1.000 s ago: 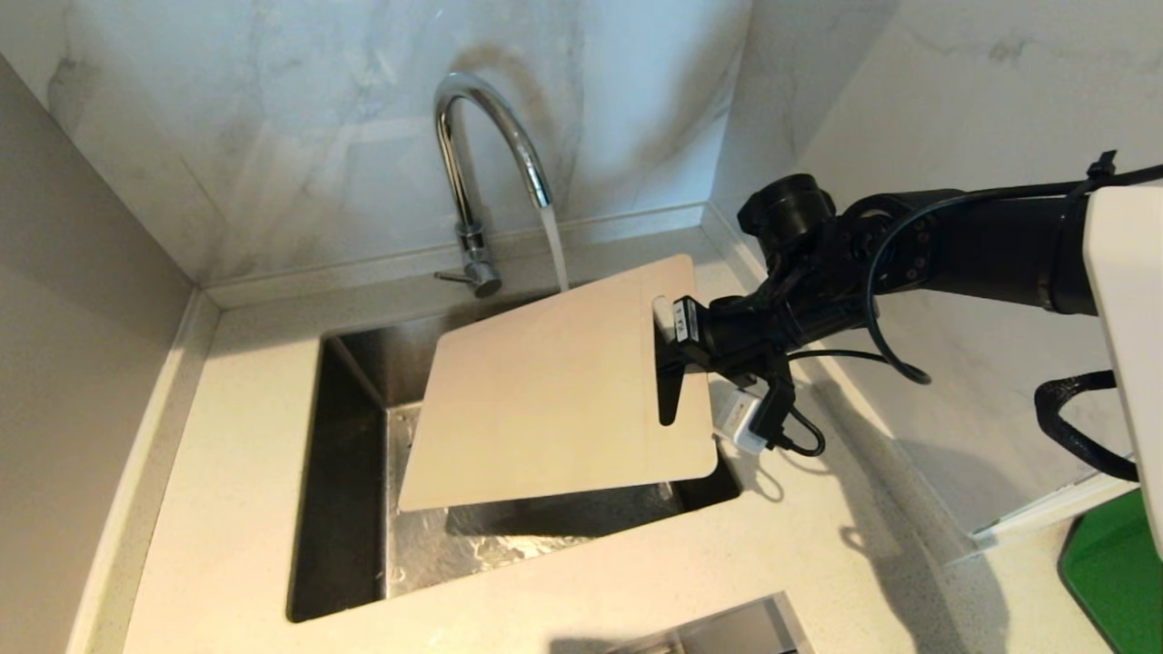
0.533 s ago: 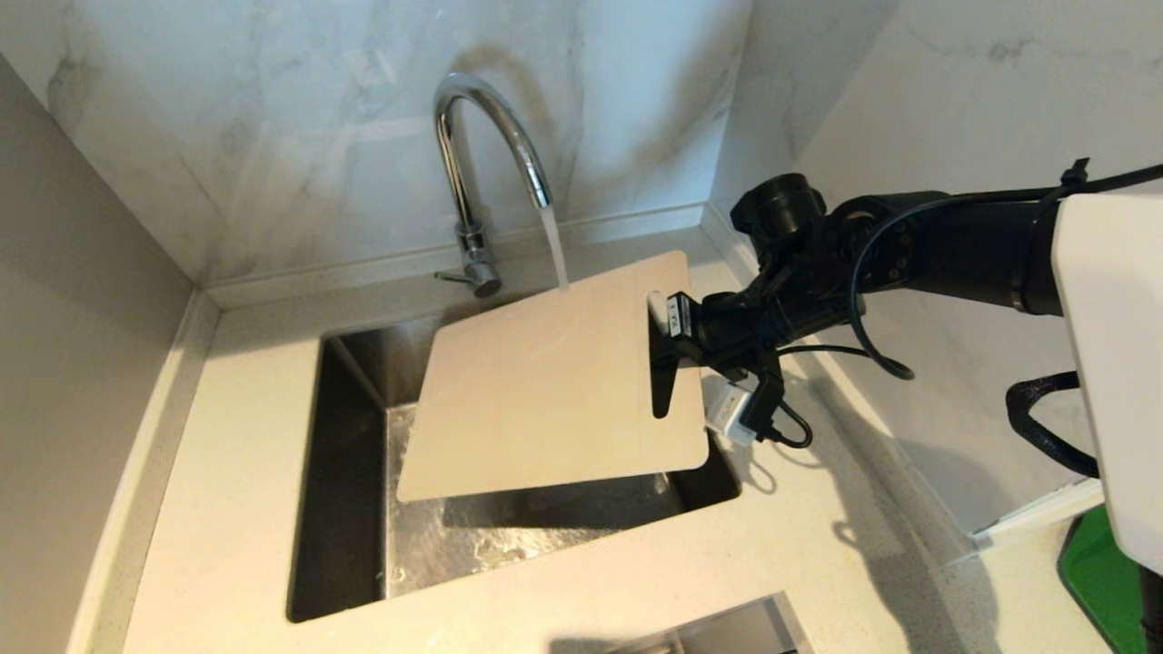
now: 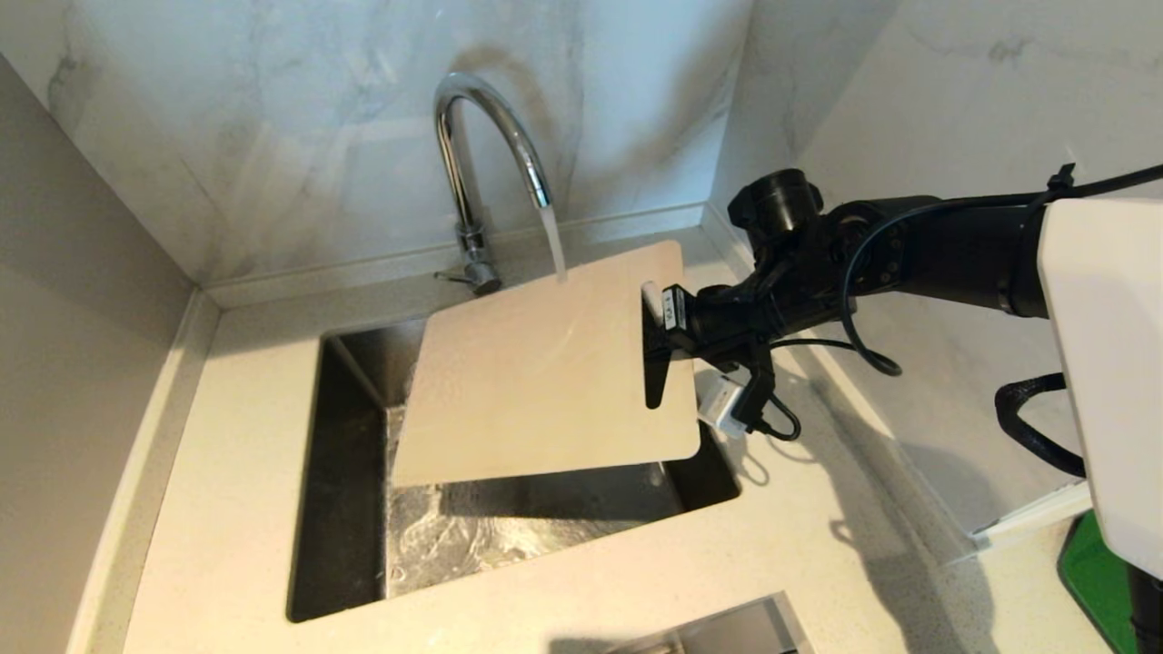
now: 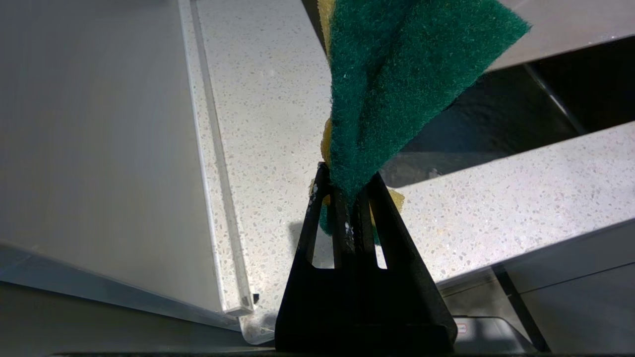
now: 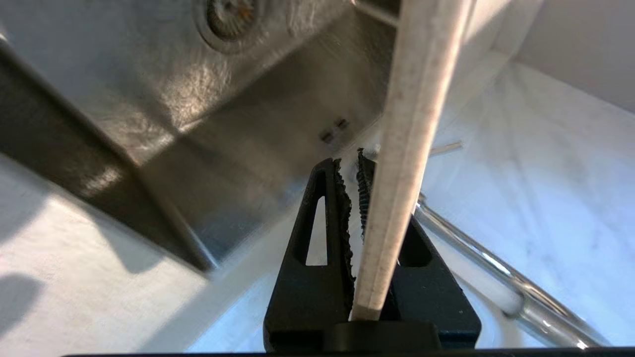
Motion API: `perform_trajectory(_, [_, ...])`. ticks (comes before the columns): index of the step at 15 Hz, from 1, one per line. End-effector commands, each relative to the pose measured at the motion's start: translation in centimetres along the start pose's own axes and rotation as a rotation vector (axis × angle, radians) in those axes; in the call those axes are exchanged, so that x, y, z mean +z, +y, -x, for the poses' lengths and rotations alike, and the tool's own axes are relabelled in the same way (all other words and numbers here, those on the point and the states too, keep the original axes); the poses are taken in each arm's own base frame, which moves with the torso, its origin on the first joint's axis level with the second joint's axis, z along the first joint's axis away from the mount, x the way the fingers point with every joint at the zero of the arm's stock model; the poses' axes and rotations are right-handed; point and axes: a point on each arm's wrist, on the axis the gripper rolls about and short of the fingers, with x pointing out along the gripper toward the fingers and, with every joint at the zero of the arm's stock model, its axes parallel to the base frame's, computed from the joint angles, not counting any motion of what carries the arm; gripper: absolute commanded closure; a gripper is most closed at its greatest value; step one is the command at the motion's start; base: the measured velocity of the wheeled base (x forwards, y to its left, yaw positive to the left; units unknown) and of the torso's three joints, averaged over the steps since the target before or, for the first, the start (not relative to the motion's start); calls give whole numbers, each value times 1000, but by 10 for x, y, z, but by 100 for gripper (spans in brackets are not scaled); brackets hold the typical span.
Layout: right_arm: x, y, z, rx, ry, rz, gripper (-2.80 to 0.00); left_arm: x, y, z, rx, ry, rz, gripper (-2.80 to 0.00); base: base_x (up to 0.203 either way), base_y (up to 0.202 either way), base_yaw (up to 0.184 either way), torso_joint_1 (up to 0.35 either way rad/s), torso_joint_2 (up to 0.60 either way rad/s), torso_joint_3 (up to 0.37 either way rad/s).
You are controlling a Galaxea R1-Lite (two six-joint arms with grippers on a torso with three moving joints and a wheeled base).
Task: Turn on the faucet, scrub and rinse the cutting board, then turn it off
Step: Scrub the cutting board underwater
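beige cutting board, clenched in right gripper jaws, tilts under running faucet.

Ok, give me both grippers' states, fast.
Left gripper: shut on the sponge.
Right gripper: shut on the cutting board.

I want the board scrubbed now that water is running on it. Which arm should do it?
Left. The left gripper is shut on the sponge, while the right gripper holds the cutting board under the faucet.
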Motion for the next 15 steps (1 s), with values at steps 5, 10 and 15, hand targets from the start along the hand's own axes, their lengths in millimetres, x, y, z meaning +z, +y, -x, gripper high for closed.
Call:
perform_trajectory(5, [-2, 0, 1, -8, 19, 28, 0, 0, 0, 0, 0, 2, 0, 0, 0, 0, 0, 0, 0, 0])
perform_trajectory(10, [-2, -1, 0, -9, 18, 29, 0, 0, 0, 0, 0, 2, 1, 0, 0, 0, 0, 0, 0, 0])
perform_trajectory(15, [-3, -1, 0, -10, 20, 30, 0, 0, 0, 0, 0, 2, 1, 0, 0, 0, 0, 0, 0, 0])
